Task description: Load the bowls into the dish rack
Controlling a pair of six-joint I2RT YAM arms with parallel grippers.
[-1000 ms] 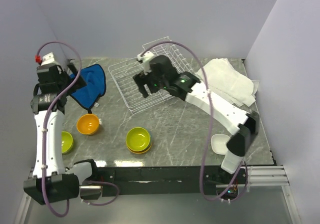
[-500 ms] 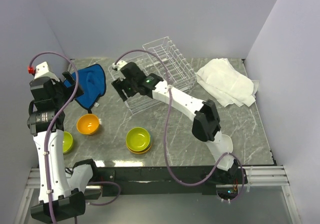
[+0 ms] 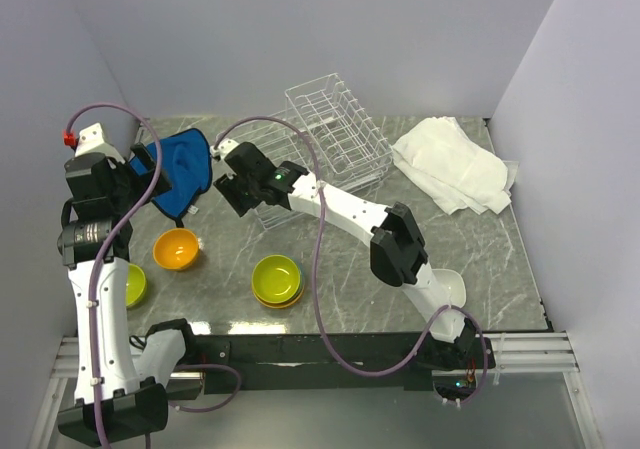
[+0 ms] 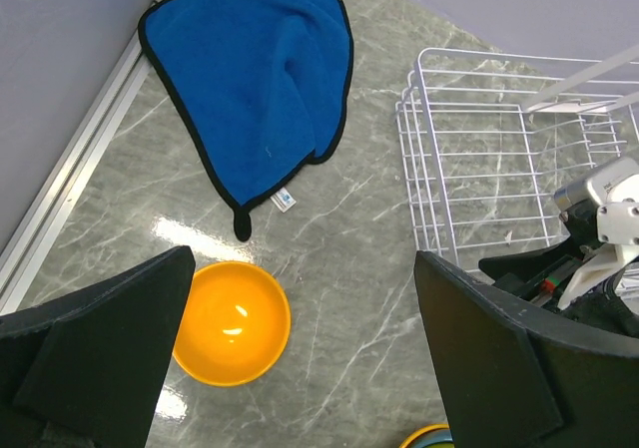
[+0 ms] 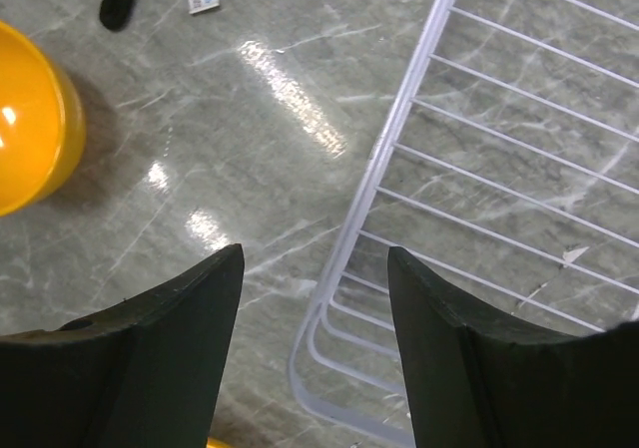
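Swinging right fingers (image 5: 150,368) leftward across dish rack (image 3: 335,129)

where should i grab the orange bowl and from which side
Pinch the rim of the orange bowl, coming straight down from above, one finger inside and one outside. It sits upright on the table, mouth up, with nothing touching its rim.

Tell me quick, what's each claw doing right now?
Left claw: open, holding nothing.
Right claw: open, holding nothing.
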